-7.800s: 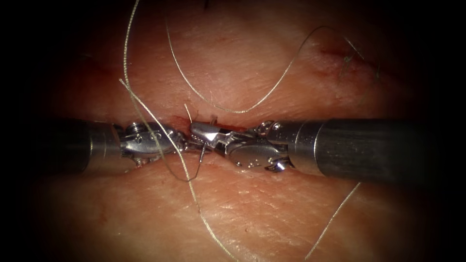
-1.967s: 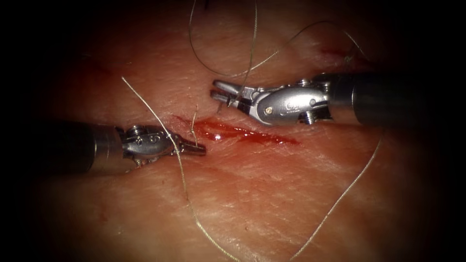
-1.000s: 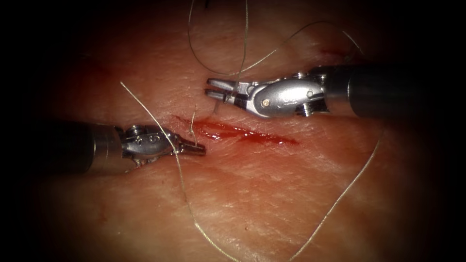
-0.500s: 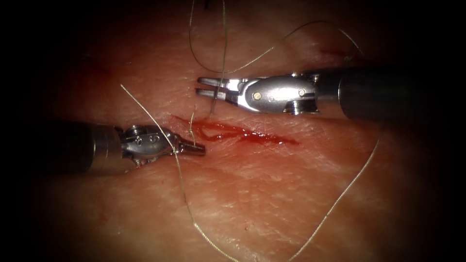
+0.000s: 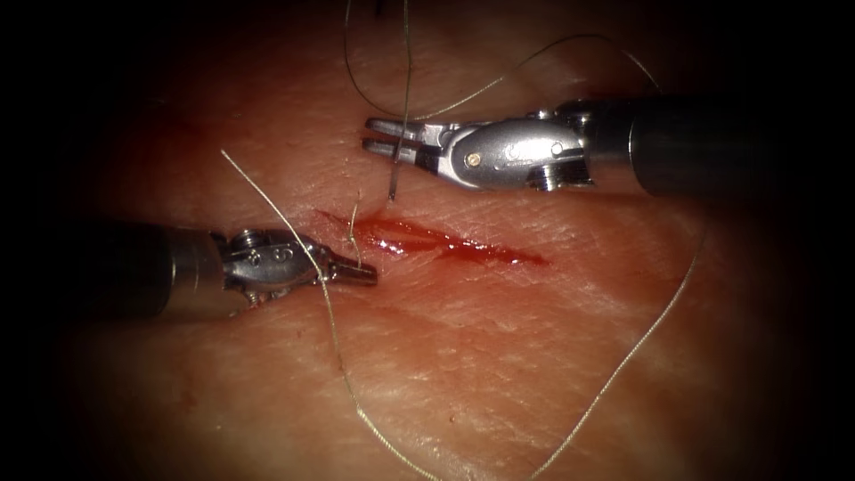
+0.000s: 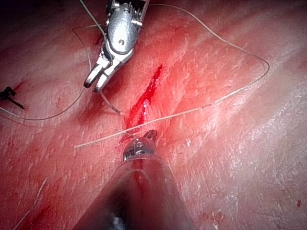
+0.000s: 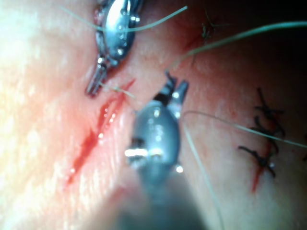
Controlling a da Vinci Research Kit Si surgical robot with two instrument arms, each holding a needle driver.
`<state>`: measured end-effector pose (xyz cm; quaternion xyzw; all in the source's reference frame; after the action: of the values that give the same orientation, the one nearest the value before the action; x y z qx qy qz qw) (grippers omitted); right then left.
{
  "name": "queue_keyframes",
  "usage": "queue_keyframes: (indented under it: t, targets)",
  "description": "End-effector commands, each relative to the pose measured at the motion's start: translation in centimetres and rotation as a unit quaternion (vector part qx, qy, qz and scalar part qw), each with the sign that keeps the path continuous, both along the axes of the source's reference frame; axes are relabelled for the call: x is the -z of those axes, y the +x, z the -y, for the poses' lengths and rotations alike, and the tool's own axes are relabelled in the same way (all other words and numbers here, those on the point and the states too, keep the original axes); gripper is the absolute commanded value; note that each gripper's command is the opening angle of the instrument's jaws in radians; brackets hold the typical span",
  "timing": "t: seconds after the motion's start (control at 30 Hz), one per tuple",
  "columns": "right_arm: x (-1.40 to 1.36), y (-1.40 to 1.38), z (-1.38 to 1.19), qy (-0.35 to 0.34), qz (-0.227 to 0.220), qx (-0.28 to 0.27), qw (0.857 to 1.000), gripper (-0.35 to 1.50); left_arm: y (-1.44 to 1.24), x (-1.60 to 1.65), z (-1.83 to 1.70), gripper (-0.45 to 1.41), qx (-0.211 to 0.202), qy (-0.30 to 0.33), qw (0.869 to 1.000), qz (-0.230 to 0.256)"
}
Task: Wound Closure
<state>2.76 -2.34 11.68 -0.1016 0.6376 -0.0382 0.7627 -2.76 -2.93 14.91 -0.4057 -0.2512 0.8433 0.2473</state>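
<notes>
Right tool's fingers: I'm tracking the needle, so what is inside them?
The right tool grips the needle, whose free part hangs clear above the tissue. The gripped stretch is covered by the fingers.

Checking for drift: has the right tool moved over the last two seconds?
Yes. The right tool, gripping the needle, has shifted up and slightly left, away from the cut.

Place: I am working at a surgical practice bench, not over a patient.
Evidence, surface: my field is a slab of tissue (image 5: 499,356), pale and creased, with one short cut (image 5: 445,242) holding red fluid (image 5: 419,239).
Evidence, materials: loose thread (image 5: 623,365) trails over the slab.
Evidence, earlier work: dark stitched knots (image 7: 264,139) sit in another cut nearby.
</notes>
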Motion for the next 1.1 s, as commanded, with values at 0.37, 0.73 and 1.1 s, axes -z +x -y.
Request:
queue_keyframes:
  t: [0.37, 0.73, 1.1]
  targets:
    - [-0.15, 0.10, 0.09, 0.067, 0.001, -0.008, 0.998, -0.35, -0.06, -0.04, 0.04, -0.16, 0.000, 0.002, 1.000, 0.001]
    - [-0.10, 0.06, -0.04, 0.096, -0.003, -0.031, 0.995, -0.35, -0.05, -0.04, 0.04, -0.18, 0.000, 0.002, 1.000, 0.001]
    - [-0.17, 0.08, -0.10, 0.115, -0.001, -0.037, 0.993, -0.35, -0.05, -0.04, 0.04, -0.18, 0.000, 0.002, 1.000, 0.001]
